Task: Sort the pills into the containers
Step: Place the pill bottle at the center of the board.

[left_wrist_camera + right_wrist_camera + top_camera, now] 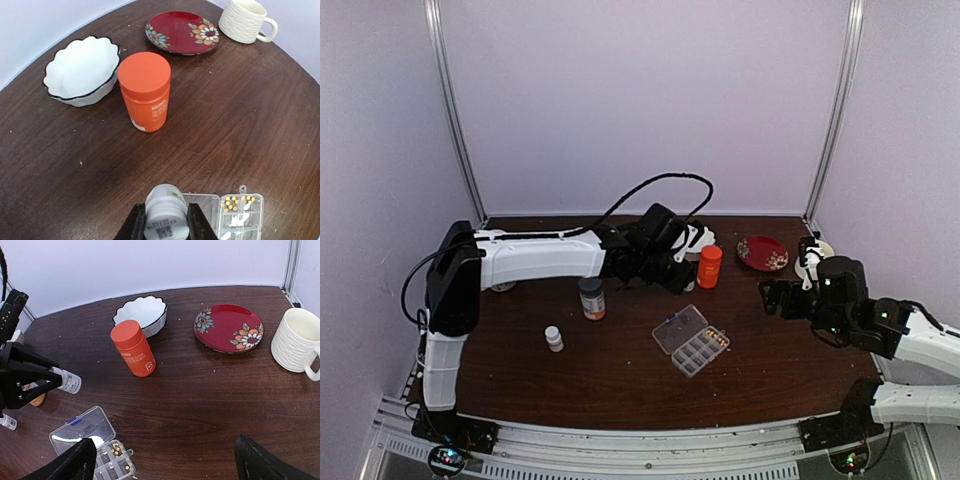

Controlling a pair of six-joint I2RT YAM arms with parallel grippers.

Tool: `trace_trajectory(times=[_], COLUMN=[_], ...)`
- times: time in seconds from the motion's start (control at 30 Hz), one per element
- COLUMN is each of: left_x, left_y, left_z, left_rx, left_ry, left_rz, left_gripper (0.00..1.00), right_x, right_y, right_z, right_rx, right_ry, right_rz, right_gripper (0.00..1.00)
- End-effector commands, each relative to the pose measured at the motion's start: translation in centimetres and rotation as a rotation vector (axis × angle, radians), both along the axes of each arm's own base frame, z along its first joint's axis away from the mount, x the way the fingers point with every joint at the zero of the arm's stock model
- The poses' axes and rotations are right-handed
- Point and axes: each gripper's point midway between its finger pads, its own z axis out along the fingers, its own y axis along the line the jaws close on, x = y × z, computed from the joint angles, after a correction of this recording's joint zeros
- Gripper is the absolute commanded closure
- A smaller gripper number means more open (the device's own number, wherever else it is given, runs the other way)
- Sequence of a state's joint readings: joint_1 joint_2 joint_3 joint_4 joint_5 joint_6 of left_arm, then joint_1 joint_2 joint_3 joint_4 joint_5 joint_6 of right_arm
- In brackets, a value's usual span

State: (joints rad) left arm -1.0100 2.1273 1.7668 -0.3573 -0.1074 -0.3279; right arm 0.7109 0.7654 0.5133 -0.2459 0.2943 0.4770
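Roughly partway, I judge. At the left of the top view, a standing white bottle and a grey-capped bottle wait on the surface. The left end effector is clamped on a held white bottle, just beside the open pill box. Its wrist view shows the cells: yellow pills in one, and what look like pale pills in others, with more likely left to pour. The right wrist view shows the held bottle lying sideways. The right end effector has its jaws wide apart and holds nothing.
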Motion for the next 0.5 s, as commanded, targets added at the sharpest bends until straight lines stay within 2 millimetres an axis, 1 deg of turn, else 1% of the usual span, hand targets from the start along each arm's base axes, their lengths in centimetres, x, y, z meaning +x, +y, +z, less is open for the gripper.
trace_trajectory(times=[0.0,0.07,0.13,0.33,0.4,0.47], left_x=[2.5,3.5,4.3,6.8,7.3,7.5], left_y=[0.8,2.6,4.0,8.3,9.2,9.5], left_z=[2.6,2.0,1.2,-2.7,-4.2,-5.3], left_rx=[-0.002,0.044,0.066,0.110,0.131,0.139], left_ry=[-0.097,-0.097,-0.071,0.053,0.086,0.127], left_rz=[0.115,0.173,0.189,0.242,0.260,0.258], left_gripper=[1.00,1.00,1.00,1.00,1.00,1.00], right_x=[-0.6,-0.8,-0.9,-1.0,-0.9,-0.8], right_y=[-0.4,-0.6,-0.8,-0.8,-0.7,-0.5], right_z=[-0.1,-0.1,-0.1,-0.4,-0.7,-0.8], right_rx=[0.016,0.014,0.017,0.026,0.023,0.019], right_ry=[0.013,0.015,0.013,0.014,0.019,0.024], right_rz=[-0.001,-0.003,-0.004,-0.008,-0.003,0.002], right_gripper=[0.00,0.00,0.00,0.00,0.00,0.00])
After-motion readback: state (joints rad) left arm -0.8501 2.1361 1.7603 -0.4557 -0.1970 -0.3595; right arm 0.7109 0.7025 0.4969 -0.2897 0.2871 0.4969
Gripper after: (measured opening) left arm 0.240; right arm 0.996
